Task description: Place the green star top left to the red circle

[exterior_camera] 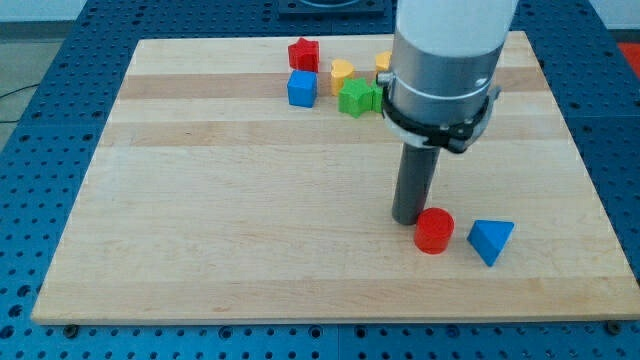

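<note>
The green star (358, 97) lies near the view's top centre of the wooden board (230, 200), just left of the arm's grey body. The red circle (434, 230) stands low on the view's right. My tip (408, 218) rests on the board right beside the red circle's upper left edge, touching or nearly touching it. The tip is far below the green star.
A red block (304, 53), a blue cube (302, 88) and a yellow heart (342, 71) sit close to the green star. Another yellow block (384, 61) is partly hidden behind the arm. A blue triangle (490, 240) lies right of the red circle.
</note>
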{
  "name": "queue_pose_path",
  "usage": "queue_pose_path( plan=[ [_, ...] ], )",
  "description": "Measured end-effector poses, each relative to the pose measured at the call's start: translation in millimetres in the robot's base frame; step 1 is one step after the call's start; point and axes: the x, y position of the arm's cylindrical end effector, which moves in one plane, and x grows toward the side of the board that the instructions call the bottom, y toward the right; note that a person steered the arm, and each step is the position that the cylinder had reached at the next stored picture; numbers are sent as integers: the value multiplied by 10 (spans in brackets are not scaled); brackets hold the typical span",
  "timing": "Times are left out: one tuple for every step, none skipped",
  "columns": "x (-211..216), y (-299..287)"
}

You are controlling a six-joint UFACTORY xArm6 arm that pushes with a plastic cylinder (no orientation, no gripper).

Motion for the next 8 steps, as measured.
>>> queue_pose_path(
  plan=[
    [197,-241],
    [263,142],
    [263,416],
    [190,-31],
    [-293,-44],
    [-671,-44],
    [-1035,25],
    [-1810,110]
  ],
)
